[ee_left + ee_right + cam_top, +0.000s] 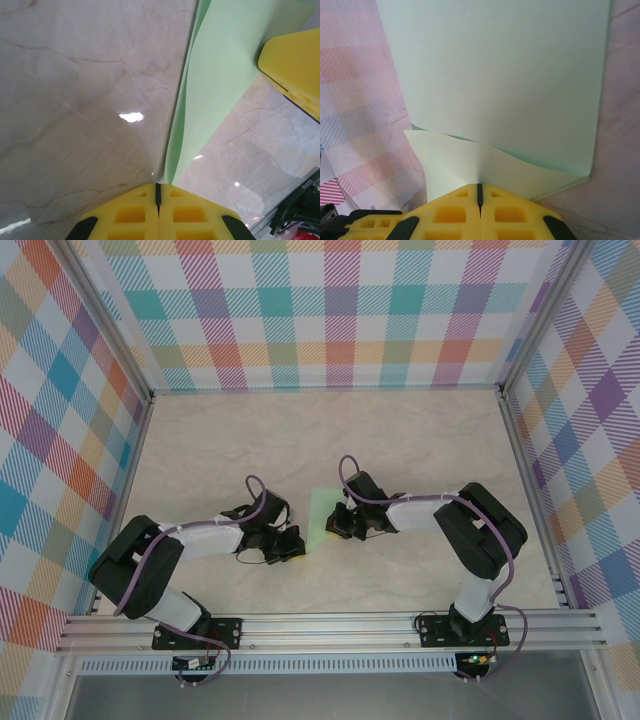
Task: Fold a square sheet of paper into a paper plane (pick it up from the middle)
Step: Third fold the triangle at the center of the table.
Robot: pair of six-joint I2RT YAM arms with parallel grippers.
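— Start at the near rail (330, 625). How many arms?
— Two, bolted side by side. The left arm (150, 565) rises from its base and bends at an elbow pushed out to the left. Its forearm runs right toward the middle. The right arm (480, 540) mirrors it, with the elbow out to the right and the forearm running left.
— Grippers?
— Two, low over the table, tips pointing toward each other. The left gripper (158, 186) has its yellow fingers pressed together on the near left edge of the paper. The right gripper (480, 186) is likewise pinched tight, on a raised flap at the paper's right side.
— And the paper?
— One sheet of paper (322, 515), pale mint green, between the two grippers near the middle of the table (300, 430). Part lies flat and part lifts off the surface in a curved fold.
— Beyond it?
— Marbled tabletop, then three plaid walls (330, 310).
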